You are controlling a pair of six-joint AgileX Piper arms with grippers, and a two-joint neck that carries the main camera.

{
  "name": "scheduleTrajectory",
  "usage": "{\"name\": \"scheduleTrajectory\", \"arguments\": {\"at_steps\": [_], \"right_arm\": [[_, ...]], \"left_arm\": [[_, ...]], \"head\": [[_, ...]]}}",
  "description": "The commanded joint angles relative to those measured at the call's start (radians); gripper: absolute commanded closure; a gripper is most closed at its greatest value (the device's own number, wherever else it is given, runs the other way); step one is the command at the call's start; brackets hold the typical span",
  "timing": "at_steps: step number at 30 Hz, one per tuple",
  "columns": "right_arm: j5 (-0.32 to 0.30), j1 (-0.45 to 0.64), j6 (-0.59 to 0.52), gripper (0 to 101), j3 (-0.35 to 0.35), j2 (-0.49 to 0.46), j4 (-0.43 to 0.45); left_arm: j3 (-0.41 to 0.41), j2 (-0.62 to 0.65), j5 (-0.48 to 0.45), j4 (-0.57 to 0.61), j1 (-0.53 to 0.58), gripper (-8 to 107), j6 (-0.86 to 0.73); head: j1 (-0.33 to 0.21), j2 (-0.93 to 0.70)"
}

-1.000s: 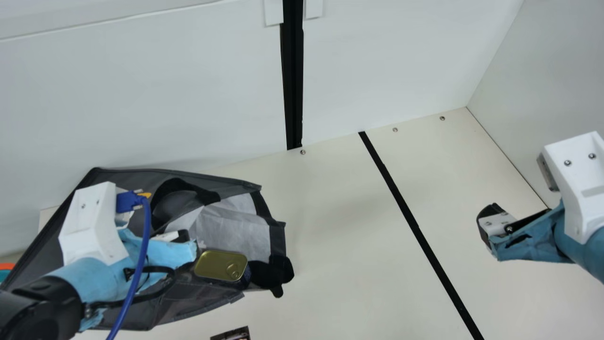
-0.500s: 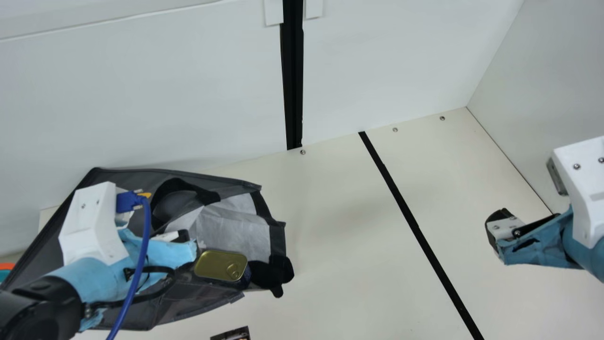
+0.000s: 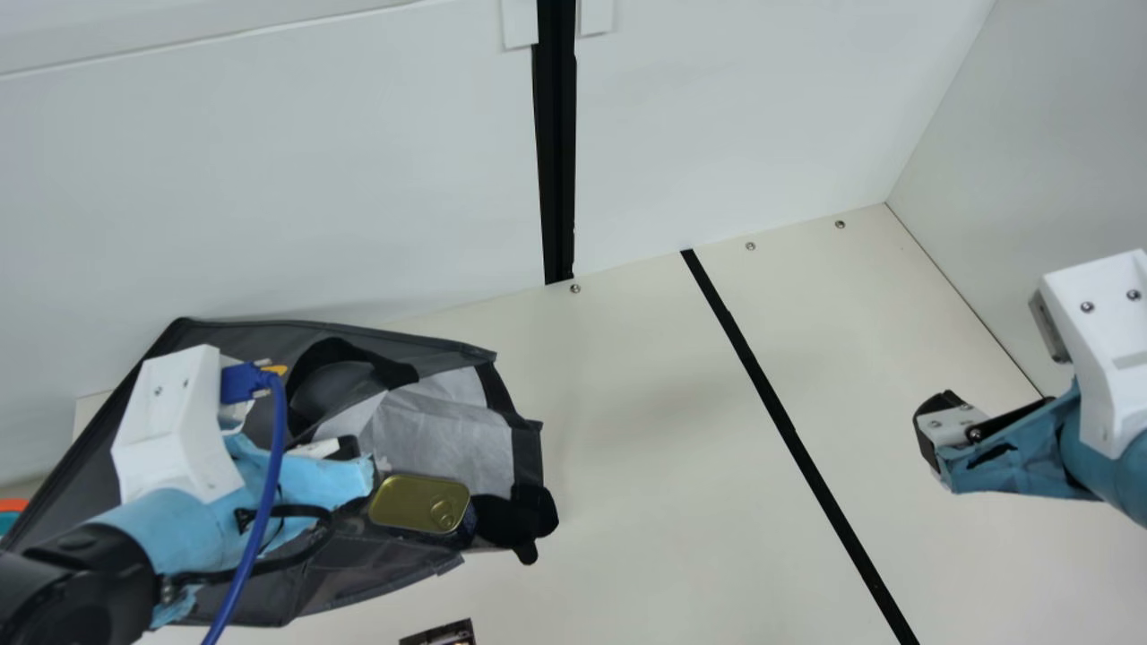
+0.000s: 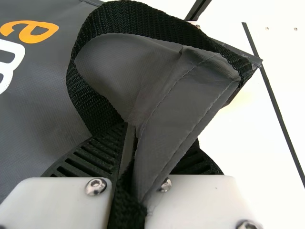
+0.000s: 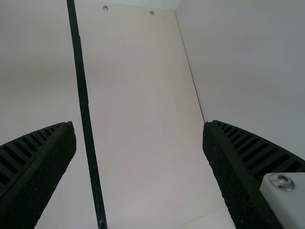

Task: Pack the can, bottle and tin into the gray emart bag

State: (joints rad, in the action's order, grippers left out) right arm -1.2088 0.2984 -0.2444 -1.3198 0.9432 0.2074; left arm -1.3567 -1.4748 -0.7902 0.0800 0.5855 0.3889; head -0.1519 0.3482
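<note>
In the main view my left gripper [image 3: 354, 457] is over the gray emart bag [image 3: 358, 573], which lies on its side with its pale lining showing at the mouth. The left wrist view has my left gripper [image 4: 131, 131] shut on the bag's rim and black strap, where the gray fabric [image 4: 176, 114] folds up between the fingers. A gold-topped tin [image 3: 419, 503] rests at the bag's mouth beside a dark strap. Away at the right, my right gripper [image 3: 927, 434] hangs over the table; in its wrist view the right gripper [image 5: 139, 131] stands open around nothing.
A small dark printed item [image 3: 439, 634] is cut off by the main view's bottom edge. An orange and teal object [image 3: 11, 512] peeks in at the far left. White walls [image 3: 269, 179] rise behind the table and at its right.
My right arm has shifted a little to the right, then slightly back to the left and up. The left arm, the bag and the tin have stayed put.
</note>
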Motion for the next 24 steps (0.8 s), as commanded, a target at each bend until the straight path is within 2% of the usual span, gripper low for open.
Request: {"name": "scheduleTrajectory", "arguments": {"at_steps": [1,24], "right_arm": [[0.007,0.006,-0.011,11,0.0,0.006,-0.013],[0.109,0.057,-0.136,11,0.002,0.131,-0.184]], "left_arm": [[0.0,0.0,0.0,0.0,0.0,89,0.0],[0.0,0.0,0.0,0.0,0.0,89,0.0]], "head": [[-0.023,0.001],[-0.023,0.001]]}}
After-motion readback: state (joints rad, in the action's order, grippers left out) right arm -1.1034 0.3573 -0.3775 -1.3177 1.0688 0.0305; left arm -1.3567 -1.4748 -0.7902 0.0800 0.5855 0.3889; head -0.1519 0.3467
